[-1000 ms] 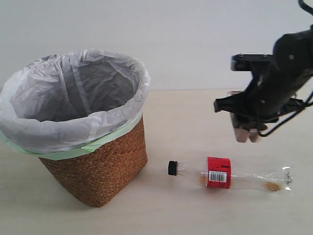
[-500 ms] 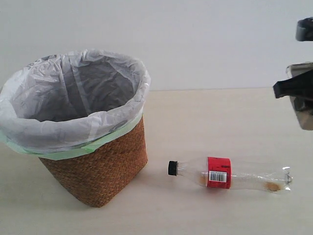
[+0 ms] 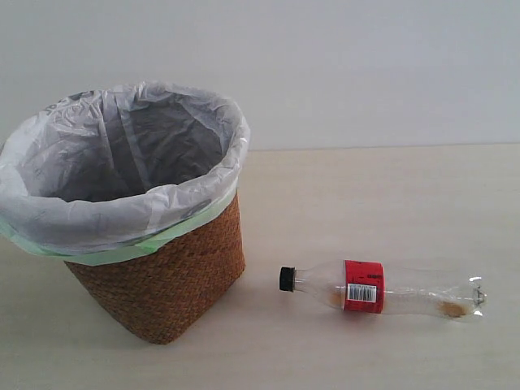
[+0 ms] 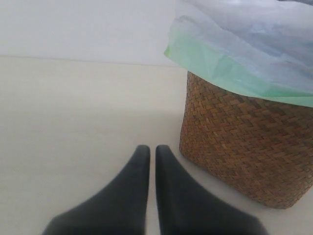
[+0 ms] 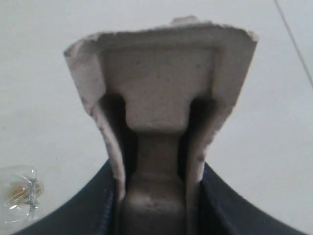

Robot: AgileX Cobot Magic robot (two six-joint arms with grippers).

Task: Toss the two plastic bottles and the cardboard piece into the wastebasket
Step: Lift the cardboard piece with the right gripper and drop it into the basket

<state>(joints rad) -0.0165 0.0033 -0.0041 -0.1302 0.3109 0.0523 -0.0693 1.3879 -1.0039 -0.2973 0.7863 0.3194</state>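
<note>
Desk (image 3: 366, 195): pale beige, matte and flat; it carries the wastebasket and the slim bottle.
Wall (image 3: 325, 65): plain off-white, meeting the desk's far edge in a straight line.
Left end effector (image 4: 148, 149): two dark tapered fingers drawn together with only a thin slit between them and nothing in it; well above bare desk, near the basket's woven side.
Right end effector (image 5: 155, 196): dark fingers clamped on the cardboard piece (image 5: 161, 83) from both sides, holding it above the desk.
Cardboard piece: grey-beige moulded pulp, rough and speckled, with a ragged rim and a raised centre rib.
Wastebasket (image 3: 162, 284): brown woven wicker, wider at the top, standing upright on the left; its crinkled translucent white liner bag (image 3: 122, 162) is folded over the rim and has a pale green edge.
Slim bottle (image 3: 382, 294): clear plastic, lying on its side to the right of the basket and apart from it; black cap towards the basket, red barcode label round the middle, brownish residue inside.
</note>
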